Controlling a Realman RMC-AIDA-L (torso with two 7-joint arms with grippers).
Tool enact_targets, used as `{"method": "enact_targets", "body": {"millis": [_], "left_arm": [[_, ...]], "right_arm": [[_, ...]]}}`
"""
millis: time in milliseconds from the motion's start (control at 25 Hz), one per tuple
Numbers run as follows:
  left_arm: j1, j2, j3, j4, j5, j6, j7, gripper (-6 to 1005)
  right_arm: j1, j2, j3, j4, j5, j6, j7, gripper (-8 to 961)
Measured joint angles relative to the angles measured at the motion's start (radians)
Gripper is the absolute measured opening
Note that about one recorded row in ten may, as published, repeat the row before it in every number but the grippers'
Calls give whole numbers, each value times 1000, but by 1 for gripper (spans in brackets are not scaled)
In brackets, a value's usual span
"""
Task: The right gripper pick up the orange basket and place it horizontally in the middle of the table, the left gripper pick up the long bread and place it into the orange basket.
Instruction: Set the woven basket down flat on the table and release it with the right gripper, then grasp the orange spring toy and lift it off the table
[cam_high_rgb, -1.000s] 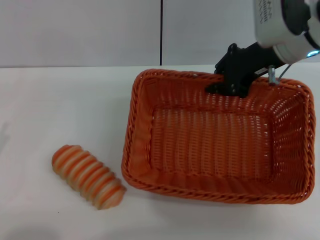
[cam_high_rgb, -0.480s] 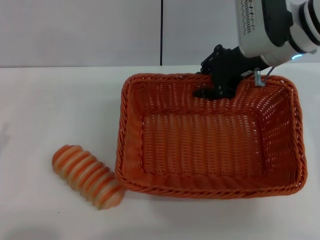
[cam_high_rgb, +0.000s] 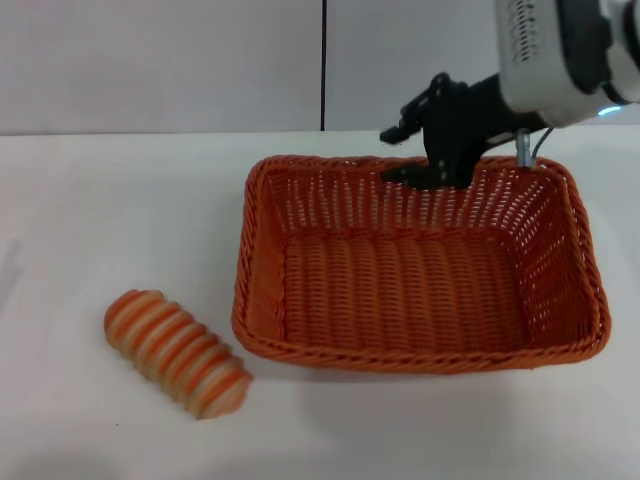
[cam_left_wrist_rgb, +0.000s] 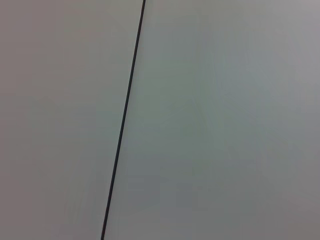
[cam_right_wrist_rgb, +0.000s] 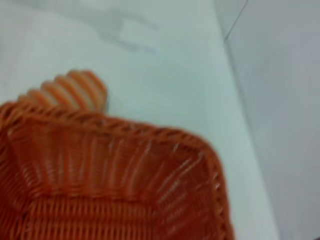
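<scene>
Releasing carelessly, the right gripper, jaws seemingly parted astride the orange basket's far rim, could snag and skew it toward the long bread.

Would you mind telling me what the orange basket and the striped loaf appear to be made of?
The large rectangular orange woven basket looks like wicker or plastic rattan: open-weave sides, braided rim. The small orange-and-cream ribbed loaf seems moulded, matte plastic or foam; I cannot tell which.

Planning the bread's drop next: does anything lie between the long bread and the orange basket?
Nothing visible does. The long bread lies on the table just off the orange basket, whose near rim it must clear.
</scene>
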Motion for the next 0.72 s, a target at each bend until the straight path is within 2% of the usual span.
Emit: {"method": "enact_targets", "body": {"millis": [80, 120, 240, 280, 320, 480, 560, 600, 640, 680, 720], "left_arm": [[-7, 0, 0, 2, -1, -3, 0, 714], [-7, 0, 0, 2, -1, -3, 0, 714], [-20, 0, 0, 3, 1, -8, -1, 712], [-25, 1, 1, 5, 2, -12, -5, 712], [-31, 2, 3, 7, 3, -17, -11, 711], [-58, 12, 13, 52, 5, -44, -93, 710], [-63, 16, 19, 88, 14, -69, -136, 709], [-73, 25, 26, 155, 56, -124, -222, 708], [-73, 25, 26, 155, 56, -124, -222, 708], [-93, 42, 28, 292, 184, -215, -404, 707], [-93, 42, 28, 292, 184, -215, -404, 707]], "right_arm": [[-66, -2, -20, -122, 30, -6, 26, 382], [-66, -2, -20, -122, 30, -6, 26, 382], [-131, -1, -18, -256, 35, -11, 77, 382], [-183, 4, 1, -343, 53, -15, 109, 382], [-183, 4, 1, -343, 53, -15, 109, 382], [-310, 12, 86, -501, 148, -22, 178, 382], [-380, 13, 156, -534, 270, -31, 196, 382], [-409, 13, 191, -535, 329, -35, 197, 382], [-438, 13, 228, -524, 402, -41, 196, 382], [-466, 11, 267, -508, 487, -49, 196, 382], [-499, 8, 318, -473, 585, -71, 189, 382]]}}
